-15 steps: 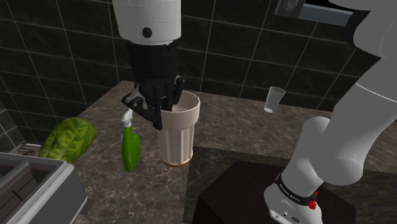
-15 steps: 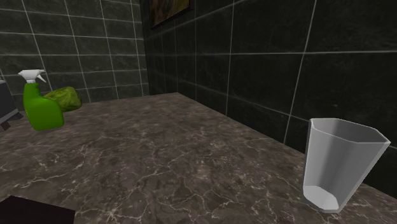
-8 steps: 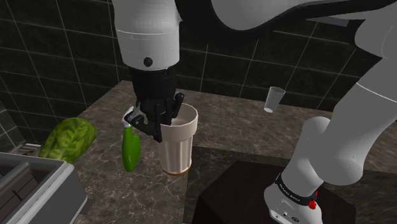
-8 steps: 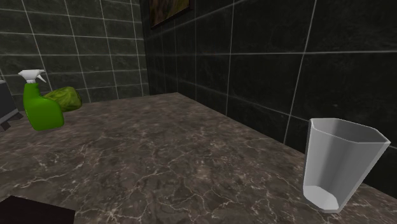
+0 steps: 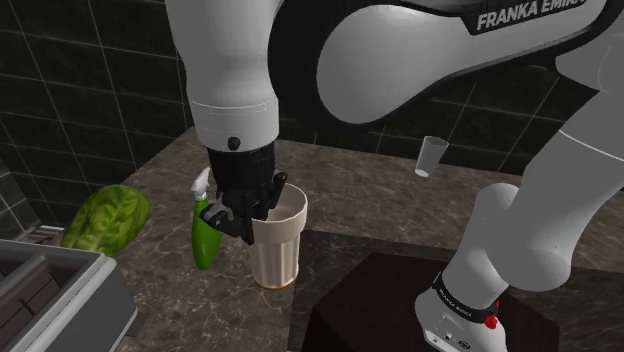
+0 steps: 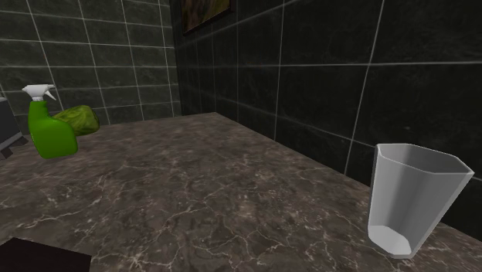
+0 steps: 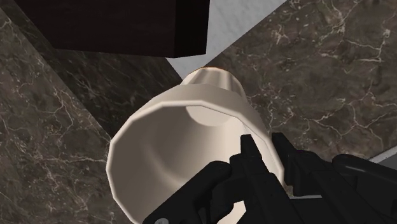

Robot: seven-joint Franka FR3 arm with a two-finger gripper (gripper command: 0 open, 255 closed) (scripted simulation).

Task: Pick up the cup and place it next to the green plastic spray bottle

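A tall cream ribbed cup (image 5: 278, 240) stands upright just to the right of the green spray bottle (image 5: 205, 236) in the shoulder view, its base low over the dark marble counter (image 5: 360, 195). Whether the base touches the counter I cannot tell. My black gripper (image 5: 246, 207) comes down from above, shut on the cup's rim on the bottle's side. In the wrist view the gripper (image 7: 267, 150) clasps the wall of the cup (image 7: 172, 146), one finger inside and one outside. The second exterior view has the spray bottle (image 6: 48, 128) at the far left of the counter.
A green leafy lump (image 5: 107, 220) lies left of the bottle. A grey appliance (image 5: 55, 295) fills the lower left corner. A small clear glass (image 5: 431, 156) stands far right near the tiled wall, large in the second exterior view (image 6: 413, 201). The dark stand (image 5: 400, 305) borders the counter.
The arm has come down with the cup in its grip, and the cup now sits lower beside the spray bottle. Bottle and clear glass have not moved.
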